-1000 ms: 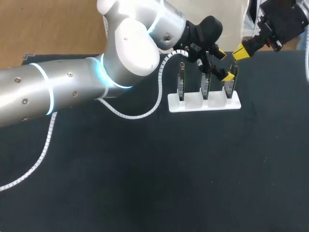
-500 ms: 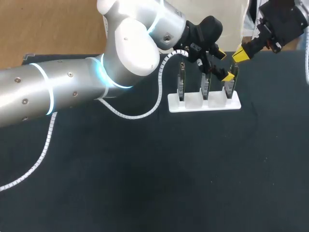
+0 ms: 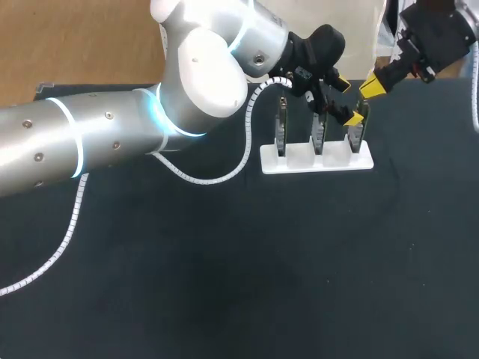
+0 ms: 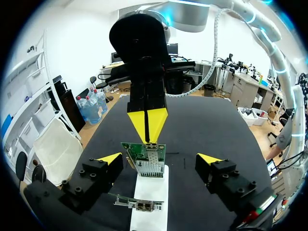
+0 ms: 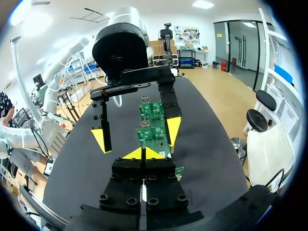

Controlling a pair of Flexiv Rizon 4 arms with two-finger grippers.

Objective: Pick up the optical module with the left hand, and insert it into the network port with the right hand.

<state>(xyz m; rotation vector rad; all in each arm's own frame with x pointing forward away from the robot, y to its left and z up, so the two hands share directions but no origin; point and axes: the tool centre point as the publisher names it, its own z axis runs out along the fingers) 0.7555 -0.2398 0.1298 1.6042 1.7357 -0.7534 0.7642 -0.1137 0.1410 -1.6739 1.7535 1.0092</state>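
A white rack (image 3: 299,160) holds three upright green boards; the rightmost board (image 3: 357,132) stands between the wide-apart fingers of my left gripper (image 3: 346,100), which is open and touches nothing. In the left wrist view that board (image 4: 147,155), with its metal port, sits between the yellow tips of my left gripper (image 4: 159,160) on the rack (image 4: 150,211). My right gripper (image 3: 372,84) hangs shut and empty just beyond and above the same board. The right wrist view has my right gripper (image 5: 143,154) over the near board (image 5: 153,135), with another board (image 5: 152,109) behind it.
The left arm's white cable (image 3: 224,168) loops down over the dark table (image 3: 299,262) left of the rack. Both grippers crowd the rack's right end. The two other boards (image 3: 281,129) (image 3: 318,133) stand close to the left of the left gripper.
The right gripper has shifted very slightly near the rightmost board. The left arm, its open fingers and the boards have stayed where they were.
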